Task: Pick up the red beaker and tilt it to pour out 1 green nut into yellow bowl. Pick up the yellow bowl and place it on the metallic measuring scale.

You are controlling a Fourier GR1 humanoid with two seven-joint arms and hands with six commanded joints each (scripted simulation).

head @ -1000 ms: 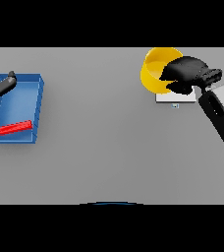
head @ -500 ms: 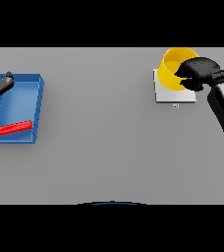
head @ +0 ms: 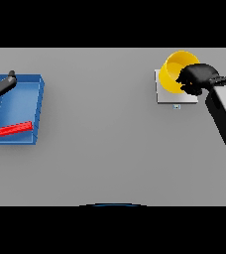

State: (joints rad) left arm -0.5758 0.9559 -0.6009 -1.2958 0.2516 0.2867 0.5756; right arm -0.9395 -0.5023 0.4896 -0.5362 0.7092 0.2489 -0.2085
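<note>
At the far right of the table, we find the fingers of the right hand (head: 198, 79) curled over the right-hand rim of the yellow bowl (head: 176, 70), gripping it. The bowl is tilted, its open mouth turned toward the far right, and it sits over the metallic measuring scale (head: 170, 96), a pale square plate whose left edge and near edge show beneath it. We cannot tell whether the bowl's base touches the scale plate or hangs just above it. We cannot tell what, if anything, lies inside the bowl. The right arm runs from the hand toward the near right, leaving the scene at its right edge.

At the far left we note the left hand (head: 1, 86), dark and stretched out, lying across the far left corner of a blue tray (head: 35, 106). Its fingers appear straight and hold nothing. Inside the tray, toward its near end, lies the red beaker (head: 10, 129) on its side, pointing left to right with a slight slant, well apart from the left hand. Bowl and scale stand well apart from the tray, with bare grey table (head: 105, 144) between them.
</note>
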